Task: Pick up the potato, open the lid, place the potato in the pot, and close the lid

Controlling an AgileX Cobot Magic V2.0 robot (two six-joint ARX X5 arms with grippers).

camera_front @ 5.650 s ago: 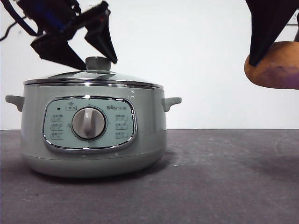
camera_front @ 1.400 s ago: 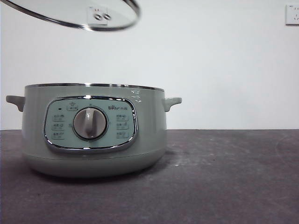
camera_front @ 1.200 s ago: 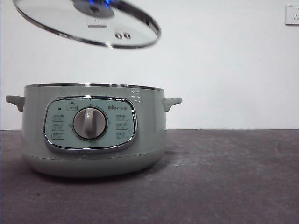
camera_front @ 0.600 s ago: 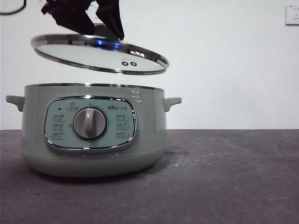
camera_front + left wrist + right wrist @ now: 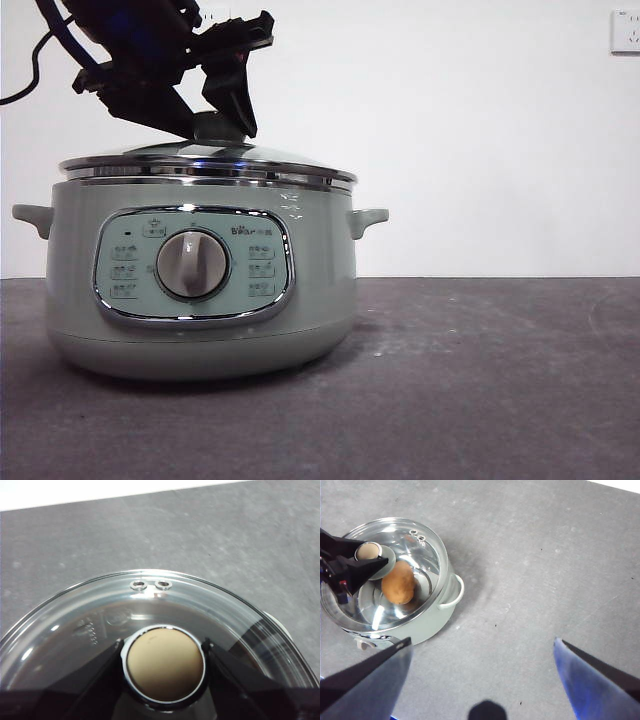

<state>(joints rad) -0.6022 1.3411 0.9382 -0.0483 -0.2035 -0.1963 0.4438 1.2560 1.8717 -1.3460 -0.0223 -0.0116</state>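
The pale green pot point(image 5: 200, 300) stands at the left of the table. The glass lid point(image 5: 200, 160) lies on its rim. My left gripper point(image 5: 205, 125) comes down from the upper left and is shut on the lid's grey knob point(image 5: 215, 127). In the left wrist view the jaws press both sides of the knob point(image 5: 164, 662). The potato point(image 5: 398, 583) lies inside the pot point(image 5: 427, 622), seen through the lid in the right wrist view. My right gripper point(image 5: 482, 640) hangs high above the table, open and empty, out of the front view.
The dark grey table point(image 5: 480, 380) stretches to the right of the pot. A white wall stands behind it, with a socket point(image 5: 625, 30) at the top right.
The left gripper has brought the lid down from high above the pot onto the rim. The potato held at the right edge in the earliest frame is gone from there.
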